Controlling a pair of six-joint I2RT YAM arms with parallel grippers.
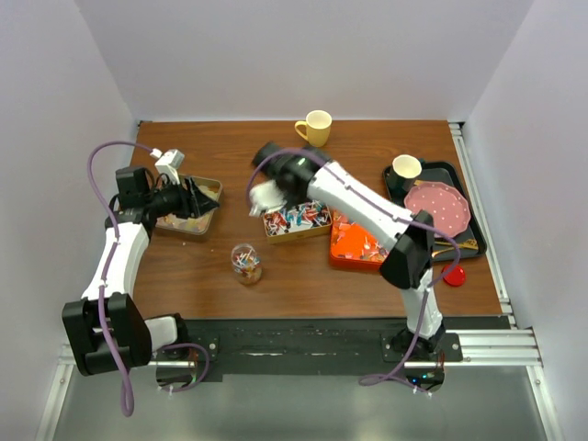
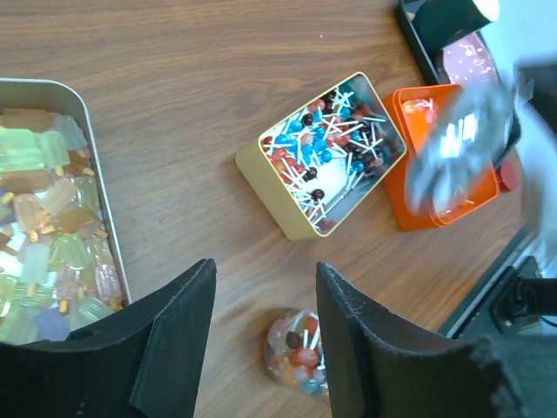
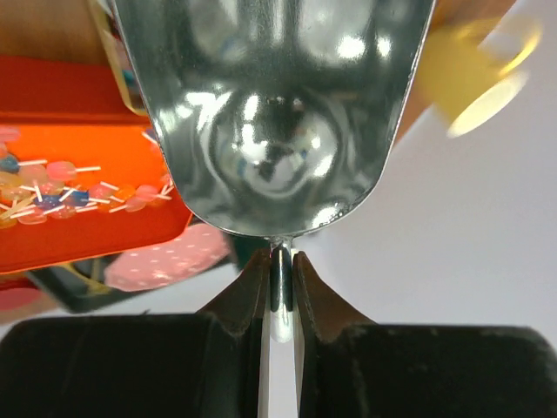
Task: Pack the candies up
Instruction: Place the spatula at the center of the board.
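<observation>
The right end effector is pressed onto the thin handle of a shiny metal scoop. The scoop sits near the upper left corner of a rectangular gold tin of red-blue-white wrapped candies, at the centre of the top view. The left end effector is spread and holds nothing, above a silver tin of pastel candies at left. More candies lie in an orange tray, right of centre. A small clear jar on the wooden counter, below the tins, holds some too.

Candies sit sorted in three heaps: pastel popsicle-shaped ones in the silver tin, red-blue-white lollipops in the gold tin, orangey-pink ones in the orange tray.
</observation>
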